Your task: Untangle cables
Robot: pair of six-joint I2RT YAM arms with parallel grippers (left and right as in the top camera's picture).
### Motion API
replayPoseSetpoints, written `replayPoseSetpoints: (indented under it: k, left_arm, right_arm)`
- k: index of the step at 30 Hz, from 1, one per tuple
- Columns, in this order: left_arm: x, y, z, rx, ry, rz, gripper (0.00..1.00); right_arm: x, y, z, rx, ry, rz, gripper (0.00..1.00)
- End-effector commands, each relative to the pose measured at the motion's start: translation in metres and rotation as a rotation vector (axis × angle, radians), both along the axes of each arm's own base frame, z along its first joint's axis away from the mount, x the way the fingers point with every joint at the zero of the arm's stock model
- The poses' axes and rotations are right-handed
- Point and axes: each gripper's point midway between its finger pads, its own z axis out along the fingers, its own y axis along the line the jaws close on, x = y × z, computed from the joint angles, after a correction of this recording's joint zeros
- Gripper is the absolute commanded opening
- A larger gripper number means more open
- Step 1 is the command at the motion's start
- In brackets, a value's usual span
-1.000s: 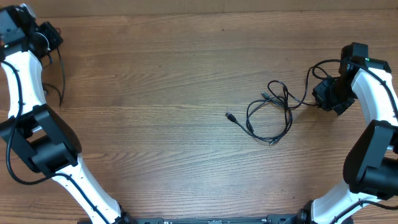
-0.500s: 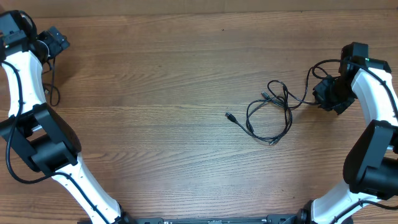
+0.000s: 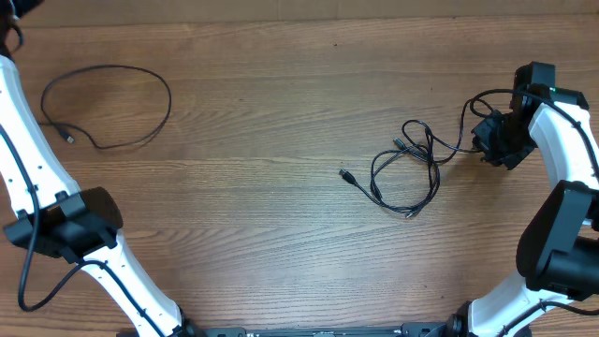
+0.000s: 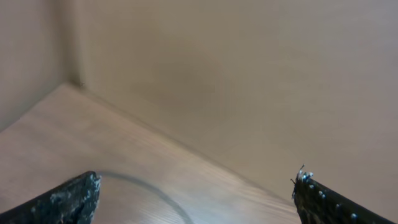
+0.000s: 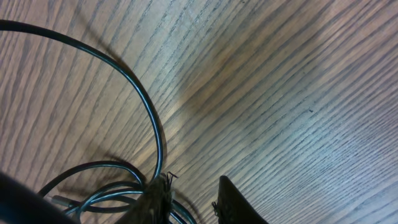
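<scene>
**Wooden table, two black cables on it**

The wooden table (image 3: 281, 84) carries two thin black cables, well apart from each other. The looped cable (image 3: 168, 96) lies as one open ring near the far left corner. The coiled cable (image 3: 435, 178) lies in overlapping loops right of the middle, its small plug (image 3: 344, 174) toward the centre.

Thin black cable (image 3: 169, 99) lying in one loose open loop at upper left, second thin black cable (image 3: 437, 183) tangled in overlapping loops right of centre, small plugs visible
</scene>
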Motion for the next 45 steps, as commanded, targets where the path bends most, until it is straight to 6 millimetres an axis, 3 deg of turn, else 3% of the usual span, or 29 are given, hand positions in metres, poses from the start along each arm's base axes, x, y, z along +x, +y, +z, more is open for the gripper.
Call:
replayPoseSetpoints:
  k: [1,5,6,7,10,11,16,21,28,34,37,42,45]
  left_arm:
    - [-0.008,-0.077,0.031,-0.104,-0.063,-0.285,1.0]
    - [-0.021,-0.137,0.021,-0.247,0.001,-0.486,1.0]
    - [-0.024,-0.156,0.009,-0.275,0.056,-0.508,1.0]
    - [-0.025,-0.167,0.004,-0.271,0.081,-0.523,1.0]
    - [-0.028,-0.214,-0.01,-0.233,0.158,-0.583,1.0]
    - [-0.03,-0.24,-0.015,-0.224,0.188,-0.617,1.0]
    - [-0.041,-0.318,-0.027,-0.203,0.254,-0.728,1.0]
    - [-0.055,-0.38,-0.03,-0.188,0.269,-0.85,1.0]
    - [-0.06,-0.431,-0.045,-0.087,0.242,-1.018,1.0]
    - [-0.088,-0.477,-0.05,-0.042,0.097,-1.42,1.0]
    - [-0.095,-0.488,-0.058,-0.015,0.029,-1.546,1.0]
    - [-0.097,-0.507,-0.072,-0.069,-0.042,-1.665,1.0]
    - [-0.1,-0.52,-0.073,-0.092,-0.099,-1.723,1.0]
  right_arm:
    - [-0.001,0.002,0.001,0.002,0.003,0.006,0.25]
    - [0.005,0.022,0.006,0.104,-0.038,0.132,0.25]
    - [0.009,0.034,0.014,0.164,-0.067,0.189,0.09]
    - [0.011,0.038,0.018,0.184,-0.079,0.218,0.04]
    - [0.017,0.048,0.038,0.236,-0.118,0.293,0.04]
    - [0.021,0.052,0.055,0.253,-0.144,0.324,0.04]
    - [0.041,0.074,0.113,0.341,-0.302,0.462,0.04]
    - [0.053,0.104,0.167,0.413,-0.466,0.625,0.04]
    - [0.048,0.138,0.239,0.356,-0.603,0.83,0.04]
    - [0.027,0.165,0.292,0.402,-0.693,0.902,0.04]
    - [0.016,0.18,0.319,0.496,-0.772,0.937,0.04]
    - [0.001,0.2,0.349,0.683,-0.863,0.977,0.04]
    - [0.0,0.202,0.351,0.724,-0.845,0.941,0.04]
